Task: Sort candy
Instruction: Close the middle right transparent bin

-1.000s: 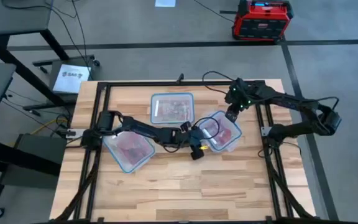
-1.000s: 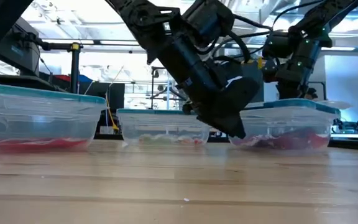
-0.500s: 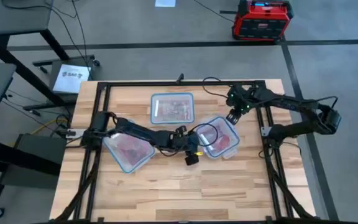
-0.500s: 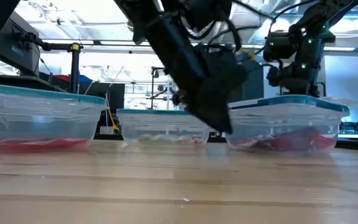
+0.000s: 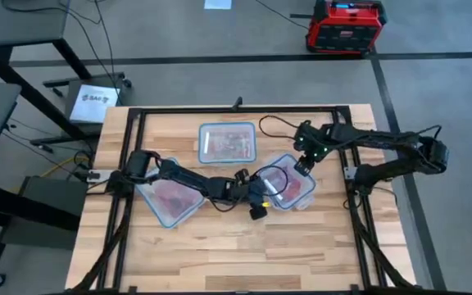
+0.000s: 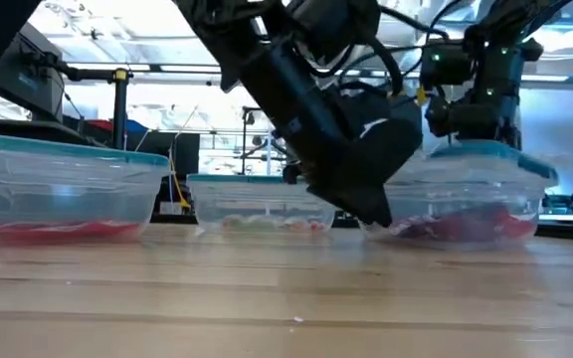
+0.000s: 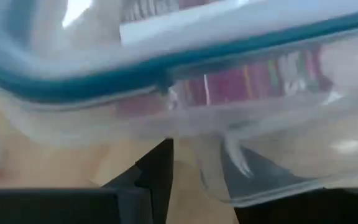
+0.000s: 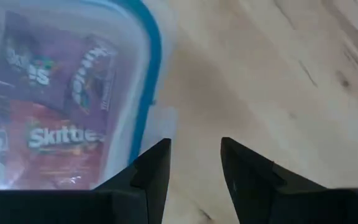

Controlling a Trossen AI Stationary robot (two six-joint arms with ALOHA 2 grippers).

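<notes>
From above, a pale wooden table [image 5: 220, 246] holds three clear rectangular plastic containers with bluish rims: one at the far middle [image 5: 227, 142], one at the left [image 5: 170, 197] and one at the right [image 5: 289, 181]. Shiny red and pink wrapped candy [image 5: 296, 185] lies inside all three, none loose on the wood, so sorting looks well advanced, though I cannot tell whether the far one's mix is finished. The left gripper [image 5: 256, 202] sits low at the right container's near-left edge; the right gripper [image 5: 303, 161] hovers over its far rim. From table height, the left arm's dark body hides the right container's left end, red sweets [image 6: 466, 225] showing through its wall. The left wrist view shows fingers [image 7: 157, 174] spread against that container's wall. The right wrist view shows fingers [image 8: 154, 168] parted and empty over the rim, packets [image 8: 55, 137] just inside.
</notes>
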